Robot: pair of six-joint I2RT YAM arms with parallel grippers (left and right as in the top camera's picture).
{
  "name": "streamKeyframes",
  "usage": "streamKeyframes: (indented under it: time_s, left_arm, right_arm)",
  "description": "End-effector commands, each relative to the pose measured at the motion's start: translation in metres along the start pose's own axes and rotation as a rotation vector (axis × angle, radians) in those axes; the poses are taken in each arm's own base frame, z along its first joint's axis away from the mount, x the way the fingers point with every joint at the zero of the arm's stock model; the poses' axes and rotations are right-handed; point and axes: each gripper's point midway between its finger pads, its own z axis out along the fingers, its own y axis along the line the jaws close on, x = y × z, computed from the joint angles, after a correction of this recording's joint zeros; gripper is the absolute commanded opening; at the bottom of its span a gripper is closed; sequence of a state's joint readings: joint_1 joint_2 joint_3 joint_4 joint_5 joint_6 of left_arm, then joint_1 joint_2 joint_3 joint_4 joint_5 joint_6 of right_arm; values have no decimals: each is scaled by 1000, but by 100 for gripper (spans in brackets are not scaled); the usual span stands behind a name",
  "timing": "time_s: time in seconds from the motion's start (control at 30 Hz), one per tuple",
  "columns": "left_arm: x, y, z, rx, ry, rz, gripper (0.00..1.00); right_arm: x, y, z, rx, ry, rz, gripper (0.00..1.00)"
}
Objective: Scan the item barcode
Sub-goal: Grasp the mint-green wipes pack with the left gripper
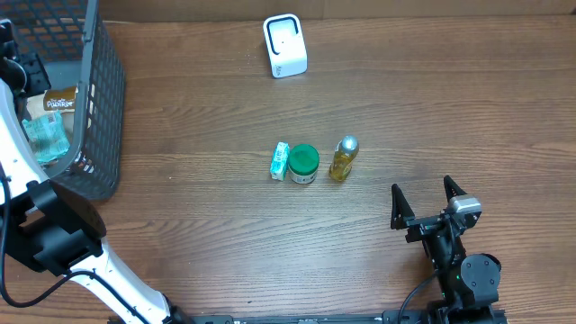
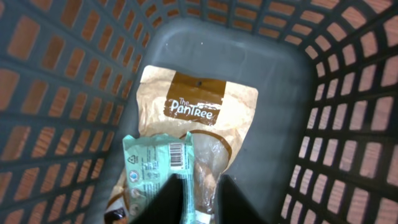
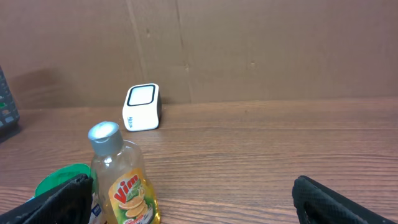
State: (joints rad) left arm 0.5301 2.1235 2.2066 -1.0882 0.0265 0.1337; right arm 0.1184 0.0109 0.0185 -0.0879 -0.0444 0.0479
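We see a dark mesh basket (image 1: pixel 103 108) at the upper left of the counter (image 1: pixel 468 90), holding a brown Pantree pouch (image 2: pixel 199 106) with the teal packet (image 2: pixel 155 165) lying over its lower half, barcode facing up. Mid-counter stand a small teal box (image 1: pixel 280 161), a green-lidded jar (image 1: pixel 303 164) and a yellow Vim bottle (image 1: pixel 343 158); the white scanner (image 1: pixel 284 45) sits well apart at the top.

The left hand (image 2: pixel 202 202) reaches down into the basket, fingers slightly open above the packet. The right hand (image 1: pixel 421 186) rests at lower right, spread wide and holding nothing.

The packet is not lifted.
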Motion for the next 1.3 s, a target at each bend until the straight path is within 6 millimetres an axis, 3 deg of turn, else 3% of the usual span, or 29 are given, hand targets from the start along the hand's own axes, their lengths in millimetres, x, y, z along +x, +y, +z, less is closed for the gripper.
streamKeyframes:
  time_s: [0.0,0.03,0.07,0.1,0.17,0.27,0.63,0.83,0.97,1.27]
  left_arm:
    - [5,0,-1,-4,14,-15,63]
    - [11,2,4,-14,33,-15,73]
    - [17,4,11,-27,53,-15,94]
    - [25,6,18,-39,75,-15,100]
    - [46,9,37,-61,128,-14,100]
    - [65,13,49,-48,176,-35,99]
    - [91,72,52,13,197,-162,100]
    - [106,56,76,140,173,-69,100]
    - [104,45,81,203,139,-52,99]
    - [109,53,90,148,141,-48,100]
  right_arm:
    - [2,-2,0,7,-5,-8,100]
    - [2,-2,0,7,-5,-9,100]
    - [2,-2,0,7,-5,-8,100]
    - [2,-2,0,7,-5,-8,100]
    - [2,-2,0,7,-5,-8,100]
    - [2,-2,0,7,-5,-8,100]
    - [2,-2,0,7,-5,-8,100]
    - [2,-2,0,7,-5,-8,100]
    - [2,-2,0,7,-5,-8,100]
    - [2,-2,0,7,-5,-8,100]
